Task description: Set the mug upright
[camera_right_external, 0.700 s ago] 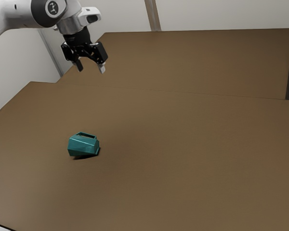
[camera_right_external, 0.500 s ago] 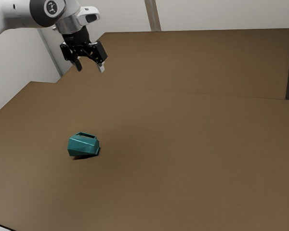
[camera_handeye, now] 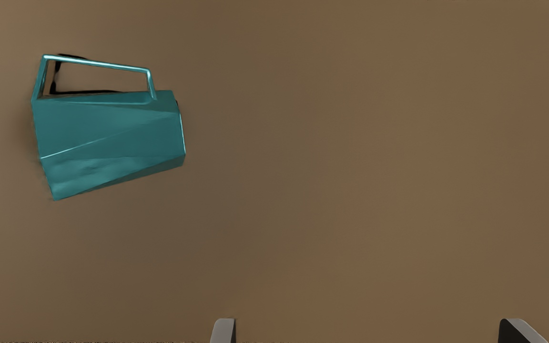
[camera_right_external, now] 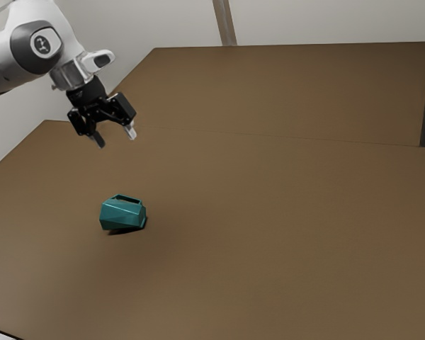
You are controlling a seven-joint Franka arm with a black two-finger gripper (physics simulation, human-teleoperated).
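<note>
- My claw (camera_right_external: 116,139) is released: its two fingers stand wide apart, with nothing between them.
- The mug (camera_right_external: 122,214) lies on its side on the tabletop (camera_right_external: 283,234), so it isn't upright.
- In the exterior view I have the arm (camera_right_external: 30,51) coming in from the upper left, with the claw above the tabletop, its tips angled downward and well apart from the mug.
- The mug is teal and faceted, one end wider than the other; from the exterior camera, the wider end faces roughly the exterior view's left.
- On my wrist view, the narrower end is the one nearer the claw, and the mug sits off to one side of the fingers rather than in line with the gap.
- The angular handle (camera_handeye: 96,63) is on the side of the mug farther from the claw, with a thin dark shadow (camera_handeye: 86,91) beside it.
- I can't look into either end from here; the wider one may be the mouth, but I wouldn't swear to it.
- Behind the tabletop I see a pale wall (camera_right_external: 326,21) with a brownish upright strip (camera_right_external: 225,23).
</note>
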